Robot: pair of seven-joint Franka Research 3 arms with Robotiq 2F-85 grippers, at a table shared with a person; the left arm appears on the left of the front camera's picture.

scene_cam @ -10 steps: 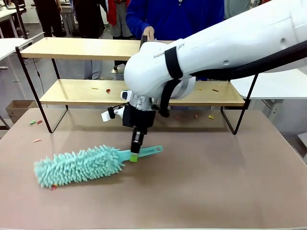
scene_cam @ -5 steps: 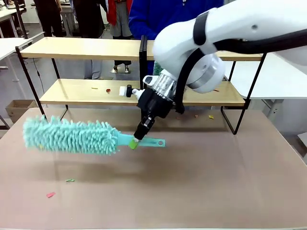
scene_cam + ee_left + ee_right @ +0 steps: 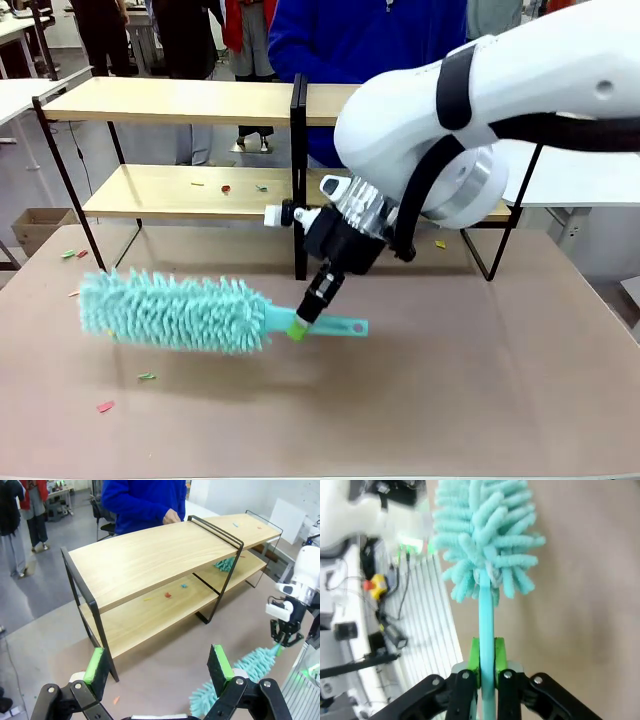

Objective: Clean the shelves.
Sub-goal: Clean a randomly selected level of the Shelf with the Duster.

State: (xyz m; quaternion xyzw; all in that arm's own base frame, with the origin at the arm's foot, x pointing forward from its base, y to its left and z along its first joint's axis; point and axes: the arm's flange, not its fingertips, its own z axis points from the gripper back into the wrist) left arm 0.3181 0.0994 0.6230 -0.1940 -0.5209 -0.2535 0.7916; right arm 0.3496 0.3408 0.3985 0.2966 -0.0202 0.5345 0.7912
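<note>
Duster (image 3: 175, 312) held in right hand (image 3: 299, 328), shelves (image 3: 170, 100) behind.

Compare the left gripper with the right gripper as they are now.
The left gripper is open, its fingers wide apart with nothing between them; the right gripper is shut on the handle of the teal duster. The left gripper faces the shelves from one end; the right gripper slants down over the table in front of them. Both are black with green pads.
</note>
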